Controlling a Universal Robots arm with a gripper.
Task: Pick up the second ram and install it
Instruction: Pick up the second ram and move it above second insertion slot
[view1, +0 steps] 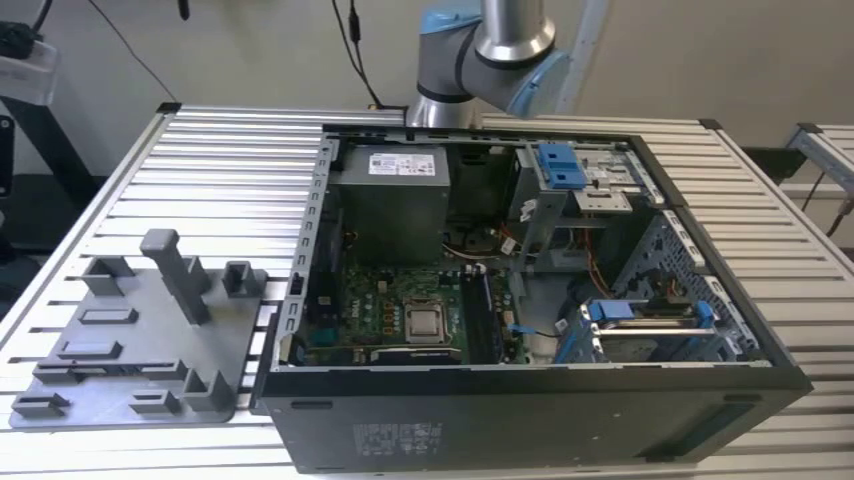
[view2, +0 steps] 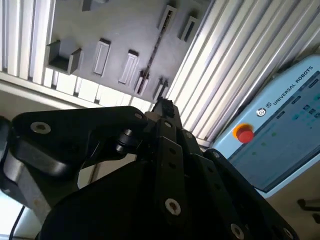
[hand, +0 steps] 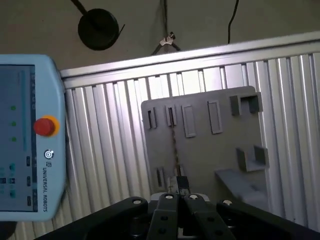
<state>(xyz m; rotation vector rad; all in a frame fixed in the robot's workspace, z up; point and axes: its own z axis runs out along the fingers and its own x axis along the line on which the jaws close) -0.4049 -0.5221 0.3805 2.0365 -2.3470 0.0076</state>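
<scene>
black claw, tips pressed together, hangs above the thin dark second ram edge-on in a grey slotted plate.

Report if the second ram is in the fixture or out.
In: both wrist views show the second ram on edge in the grey fixture.

We see a ribbed metal tabletop of long parallel slats. An open dark computer case lies flat on it, and just beside the case, toward the exterior view's left, lies a grey fixture plate with upright posts. Both wrist views show the same slats under that plate, with a pale blue pendant at their edge.
</scene>
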